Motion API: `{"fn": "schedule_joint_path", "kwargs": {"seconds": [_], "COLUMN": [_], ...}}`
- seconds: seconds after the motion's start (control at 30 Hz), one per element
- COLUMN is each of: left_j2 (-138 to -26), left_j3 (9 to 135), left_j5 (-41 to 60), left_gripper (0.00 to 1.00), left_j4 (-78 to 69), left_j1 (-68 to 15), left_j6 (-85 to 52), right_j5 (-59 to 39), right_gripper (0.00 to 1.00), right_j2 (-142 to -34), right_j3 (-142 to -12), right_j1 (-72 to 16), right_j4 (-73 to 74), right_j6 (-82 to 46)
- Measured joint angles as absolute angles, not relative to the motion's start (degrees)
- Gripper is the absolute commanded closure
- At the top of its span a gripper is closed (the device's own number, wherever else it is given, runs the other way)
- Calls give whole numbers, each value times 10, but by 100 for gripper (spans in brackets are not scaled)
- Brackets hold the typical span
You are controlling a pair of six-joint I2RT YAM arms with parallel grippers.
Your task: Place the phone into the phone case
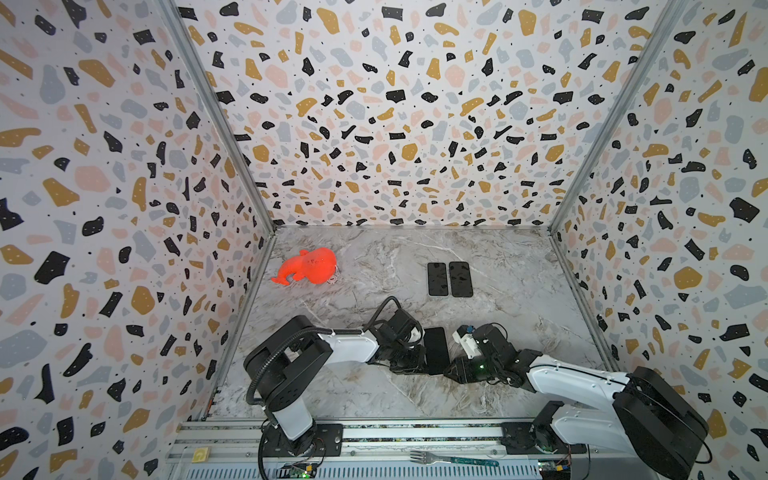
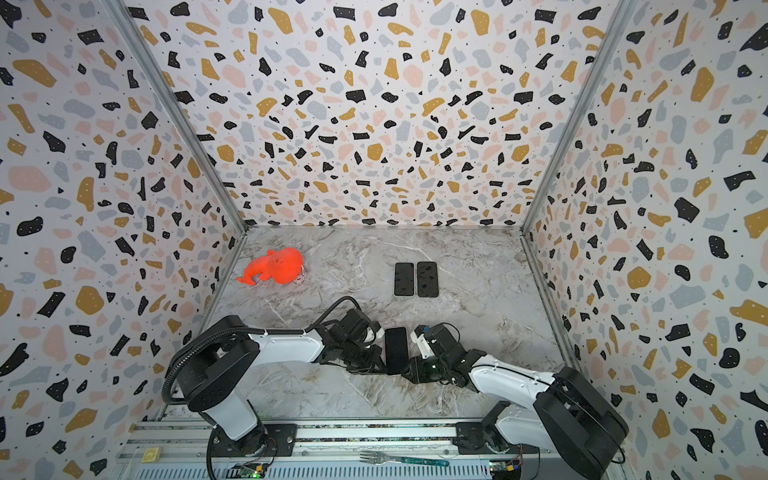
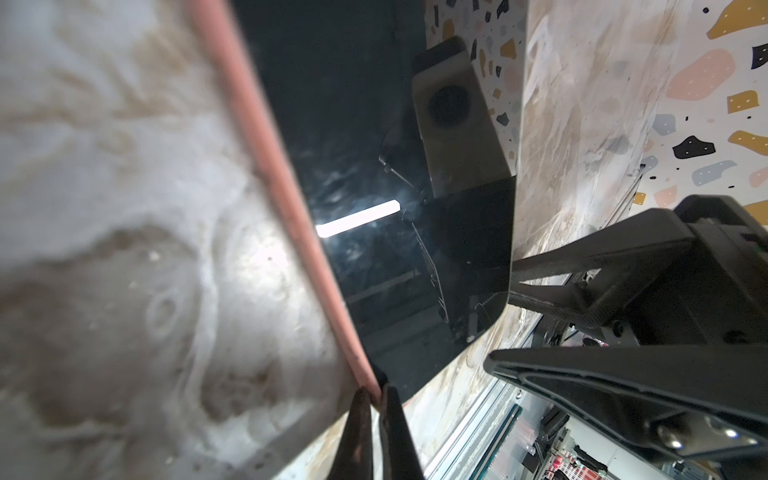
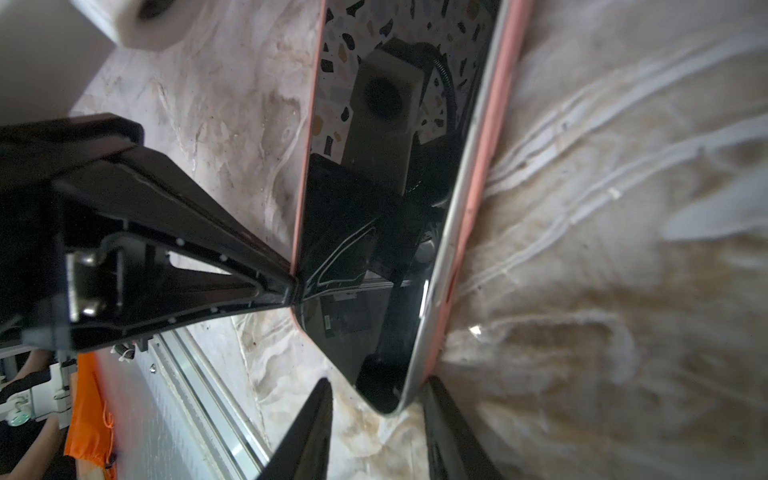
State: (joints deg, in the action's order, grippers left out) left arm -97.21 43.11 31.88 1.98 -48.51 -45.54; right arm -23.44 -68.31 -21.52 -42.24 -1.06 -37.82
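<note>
- The marble-patterned grey bench [image 1: 519, 266] carries the task's things near its front middle. They sit between the two arms, well apart from the far wall.
- The flat, glossy black phone [image 1: 436, 351] lies screen up. In both top views its long axis runs from the near rail toward the far wall, only slightly off square. One arm meets each of its long sides.
- The thin salmon-pink rubbery case [image 4: 478, 187] sits under and around the phone on the same axis.
  - In the right wrist view the pink rim hugs the glass along the long side where the left arm works.
  - Along the opposite long side a silvery phone edge shows above the rim. I judge that side is not fully seated.
- The right pincer [image 4: 379, 380] is spread.
  - Its fingers straddle the phone's near corner on the raised side, and neither clearly touches.
  - The phone lies straight ahead of it, with the proud edge running away along the long axis.
  - This arm is nearer that edge, so pressing it down probably falls to this arm.
- The left pincer [image 3: 376, 399] is pressed together and pinches the case's pink rim on the other long side, toward the near end. It looks placed to steady the case against a push from across the phone.
</note>
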Motion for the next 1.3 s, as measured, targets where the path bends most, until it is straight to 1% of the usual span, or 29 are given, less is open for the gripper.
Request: {"fn": "schedule_joint_path", "kwargs": {"seconds": [0.2,0.37,0.67,1.0,1.3], "left_j2": [-957,-932,-927,-940,-944], "left_j3": [421,407,389,389,381], "left_j5": [291,270,266,270,276], "left_gripper": [77,72,71,69,70], "left_j4": [15,17,-22,-59,-84], "left_j1": [-489,-490,-490,-490,-490], "left_j6": [-446,-447,-457,-461,-464], "right_j5": [-170,-134,-123,-126,-136], "right_gripper": [63,65,74,78,85], "right_j2": [-646,-645,-653,-677,-696], "right_j3": [-264,-273,-273,-273,-273], "right_j1": [-434,-457,-469,-470,-472], "right_j4": [-69,-94,-120,-117,-102], "right_j6": [-378,-396,-437,-450,-452]}}
